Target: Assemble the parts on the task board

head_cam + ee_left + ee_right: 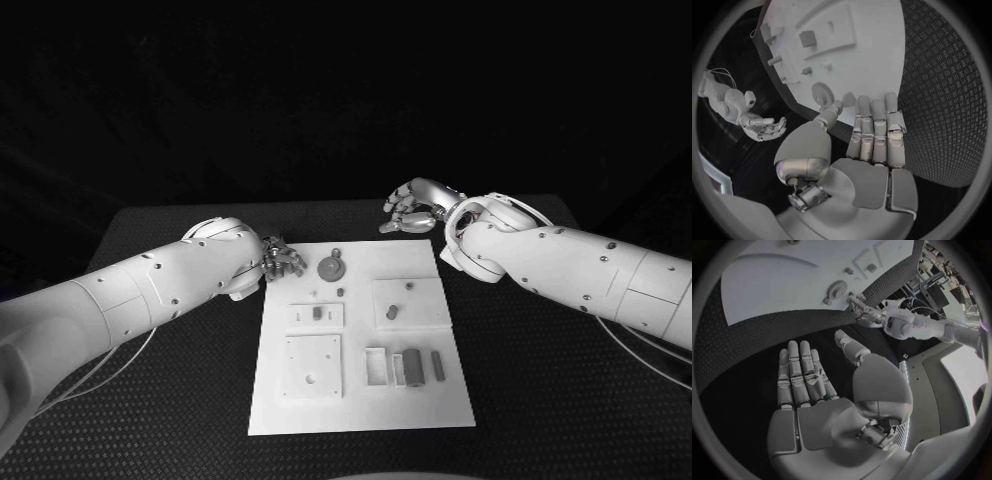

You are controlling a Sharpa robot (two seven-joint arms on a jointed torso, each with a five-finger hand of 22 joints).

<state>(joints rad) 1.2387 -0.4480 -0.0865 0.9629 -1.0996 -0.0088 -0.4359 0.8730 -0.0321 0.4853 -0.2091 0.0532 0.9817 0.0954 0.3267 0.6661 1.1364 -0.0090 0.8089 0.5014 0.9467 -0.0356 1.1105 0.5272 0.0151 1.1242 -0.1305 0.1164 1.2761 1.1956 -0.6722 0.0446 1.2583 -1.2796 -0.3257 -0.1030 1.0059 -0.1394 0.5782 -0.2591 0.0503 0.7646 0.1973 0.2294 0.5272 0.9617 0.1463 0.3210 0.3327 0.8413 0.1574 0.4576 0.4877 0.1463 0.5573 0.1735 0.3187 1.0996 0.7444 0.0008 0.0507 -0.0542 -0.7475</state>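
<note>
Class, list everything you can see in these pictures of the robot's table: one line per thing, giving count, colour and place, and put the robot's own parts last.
Table: one, black, textured, under everything.
Task board: one, white plate, middle of the table, between the arms.
Gear: one, grey, round, at the board's far left, next to the left robot hand.
Raised square blocks: three, white, on the board; two in the middle row, one near left.
Bar-shaped parts: a few, grey, side by side at the board's near right.
Small parts: several, grey, on the blocks and the board's far end; exact number unclear.
Left robot hand: one, silver, at the board's far left corner, holding nothing.
Right robot hand: one, silver, beyond the board's far right corner, holding nothing.
</note>
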